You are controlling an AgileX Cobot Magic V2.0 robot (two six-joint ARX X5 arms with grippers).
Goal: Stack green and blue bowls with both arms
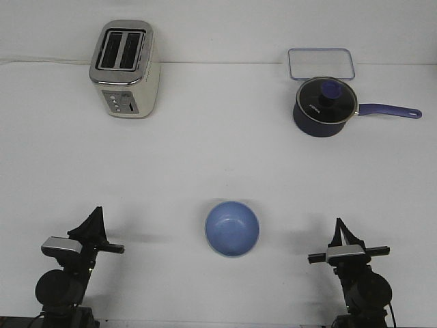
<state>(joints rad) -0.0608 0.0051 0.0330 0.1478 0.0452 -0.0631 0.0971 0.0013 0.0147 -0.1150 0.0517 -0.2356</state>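
Note:
The light blue bowl (232,228) stands upright on the white table, near the front and midway between the arms. A thin pale edge shows along its lower rim; I cannot tell if another bowl sits under it. No separate green bowl is in view. My left gripper (95,217) is at the front left, well left of the bowl, its fingers drawn to a point and empty. My right gripper (339,227) is at the front right, well right of the bowl, also drawn to a point and empty.
A cream toaster (125,68) stands at the back left. A dark navy saucepan (325,106) with a glass lid and a handle pointing right stands at the back right. A clear rectangular container (321,63) lies behind it.

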